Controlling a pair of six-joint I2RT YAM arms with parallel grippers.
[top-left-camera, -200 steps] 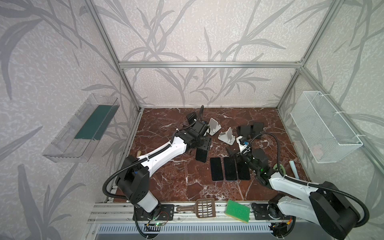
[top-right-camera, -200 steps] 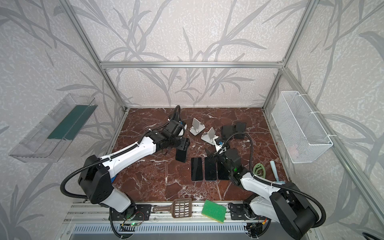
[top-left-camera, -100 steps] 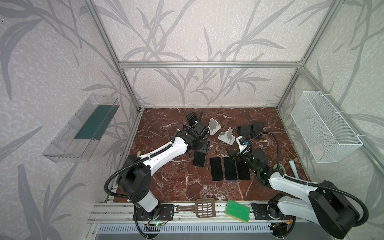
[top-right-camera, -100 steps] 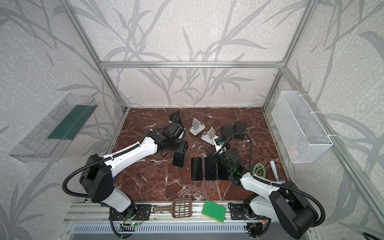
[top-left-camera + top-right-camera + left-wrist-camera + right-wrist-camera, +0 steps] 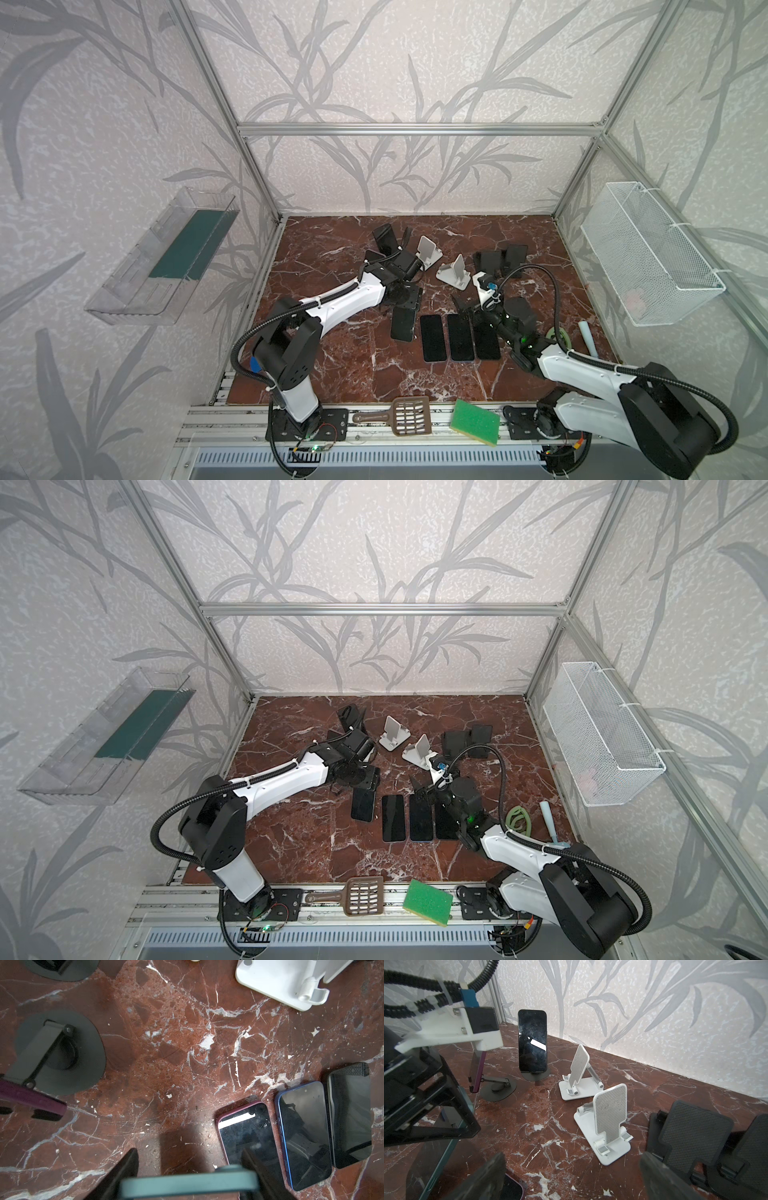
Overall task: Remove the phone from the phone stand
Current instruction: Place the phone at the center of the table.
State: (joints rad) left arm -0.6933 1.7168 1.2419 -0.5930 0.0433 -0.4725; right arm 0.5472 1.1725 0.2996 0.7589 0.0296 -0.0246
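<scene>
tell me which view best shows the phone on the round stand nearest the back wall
The right wrist view: the phone stands propped on its round stand, screen toward the camera, whole and unblocked. Both top views show it small and dark. The left wrist view does not show it.

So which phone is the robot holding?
The teal-edged phone, pinched by the left end effector. The pink phone, blue phone and black phone lie flat in a row beside it, with nothing gripping them.
</scene>
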